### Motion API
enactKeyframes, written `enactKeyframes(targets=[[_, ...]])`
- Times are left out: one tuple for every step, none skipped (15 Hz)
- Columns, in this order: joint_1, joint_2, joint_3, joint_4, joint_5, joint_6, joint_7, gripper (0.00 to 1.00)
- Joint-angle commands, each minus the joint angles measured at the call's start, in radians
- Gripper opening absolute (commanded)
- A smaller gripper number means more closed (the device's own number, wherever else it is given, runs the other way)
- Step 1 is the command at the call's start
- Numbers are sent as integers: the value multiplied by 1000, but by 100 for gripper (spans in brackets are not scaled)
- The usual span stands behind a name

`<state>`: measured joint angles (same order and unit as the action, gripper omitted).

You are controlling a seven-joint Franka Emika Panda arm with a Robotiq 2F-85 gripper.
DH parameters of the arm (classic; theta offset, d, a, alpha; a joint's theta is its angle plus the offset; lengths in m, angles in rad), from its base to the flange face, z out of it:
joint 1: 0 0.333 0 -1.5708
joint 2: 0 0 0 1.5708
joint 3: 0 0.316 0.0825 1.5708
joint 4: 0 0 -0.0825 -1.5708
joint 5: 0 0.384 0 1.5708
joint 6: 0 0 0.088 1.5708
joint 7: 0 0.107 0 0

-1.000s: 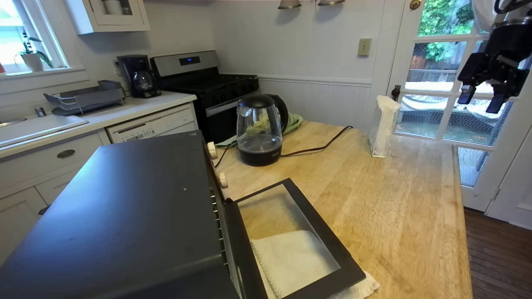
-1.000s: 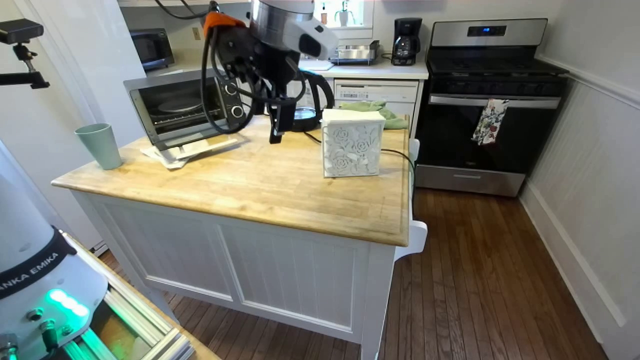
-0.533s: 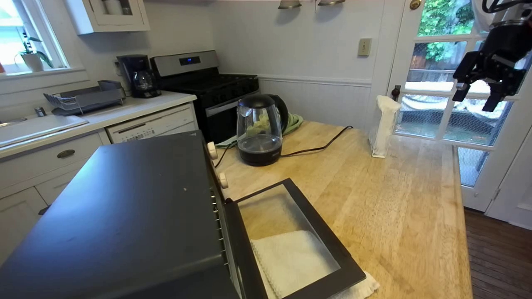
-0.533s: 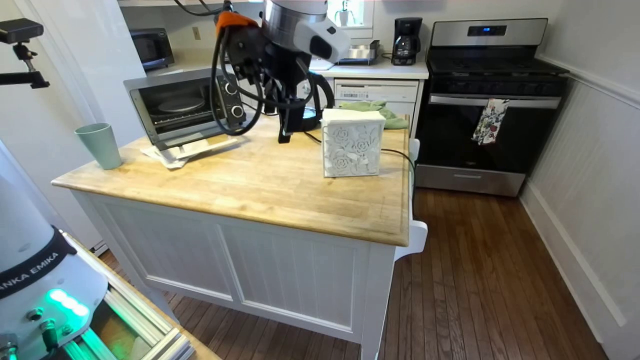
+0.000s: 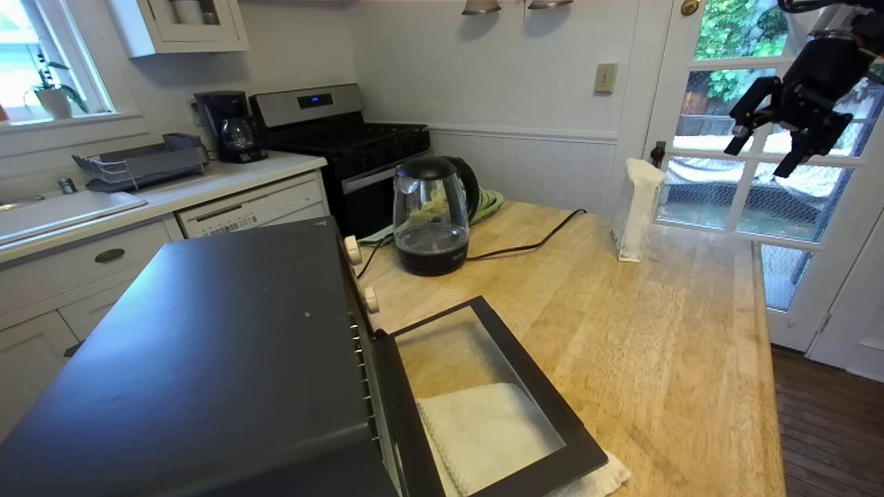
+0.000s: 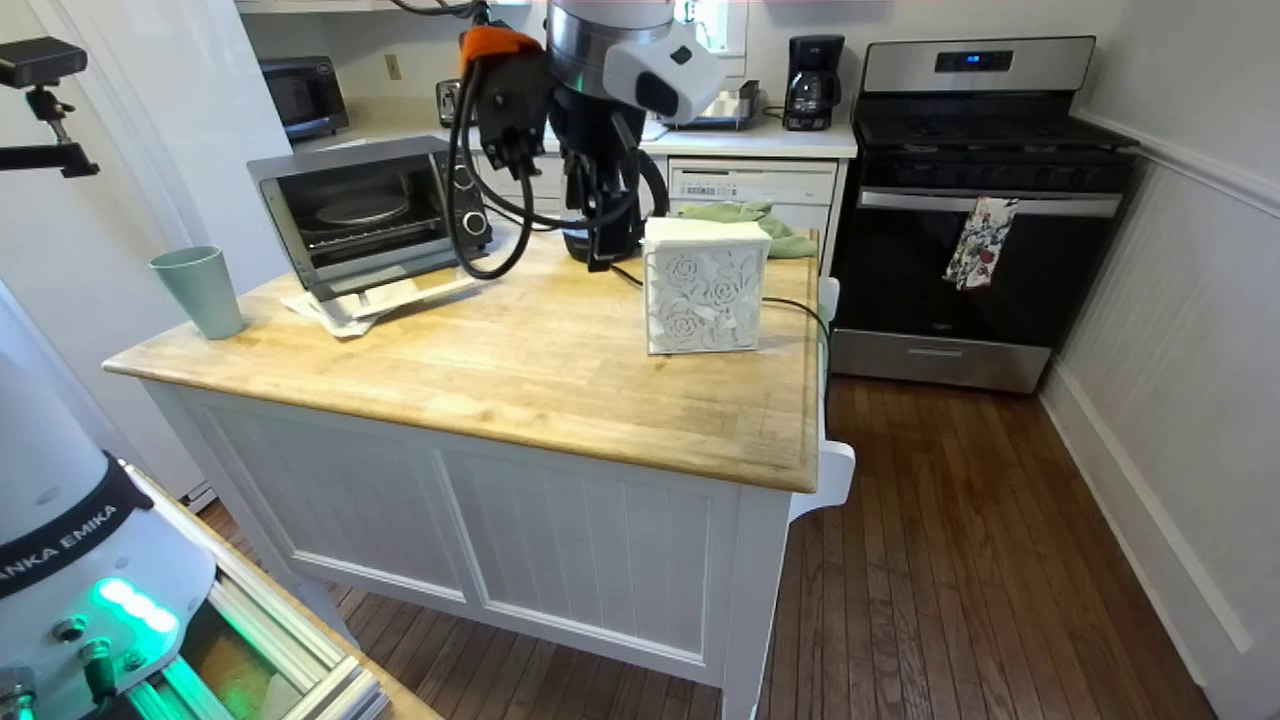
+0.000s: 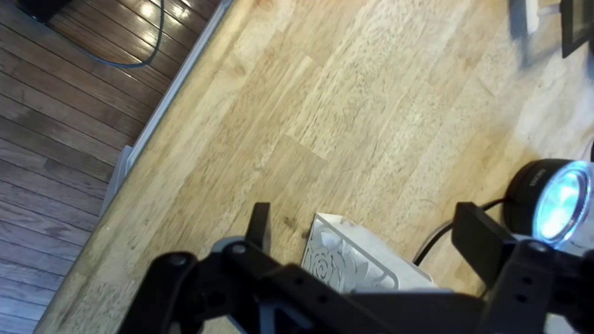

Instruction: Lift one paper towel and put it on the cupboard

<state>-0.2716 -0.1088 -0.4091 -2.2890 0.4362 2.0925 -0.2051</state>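
Observation:
White paper sheets stand packed in a white rose-patterned holder; no single flat sheet can be told apart. The holder also shows edge-on in an exterior view and in the wrist view, partly hidden by the gripper. The cupboard is the counter unit with a honey-coloured wood top, which also shows in the wrist view. My gripper is open and empty, in the air above the wood top. In the wrist view its fingertips are wide apart, with the holder below between them.
A toaster oven has its glass door open over a white towel bundle. A glass kettle with a black cord stands near a green cloth. A green cup stands at the counter's far end.
The arm has moved toward the holder: rightward in one exterior view, leftward and slightly up in the other. The gripper has tilted and stays open. Objects on the counter have not moved.

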Motion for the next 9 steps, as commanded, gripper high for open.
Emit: enactKeyframes(targets=[[-11,36,14,26,103,71,-1,100],[-11,43,15,28,126,92,2,100],[-11,52,16,30,144,114,2,100],[-11,61,17,33,162,131,4,99],[-11,74,18,37,186,148,6,91],[-11,84,20,39,207,163,5,86],[-11,98,23,43,230,181,7,83],[-12,111,27,49,247,191,9,70],[-14,125,30,56,266,195,11,76]])
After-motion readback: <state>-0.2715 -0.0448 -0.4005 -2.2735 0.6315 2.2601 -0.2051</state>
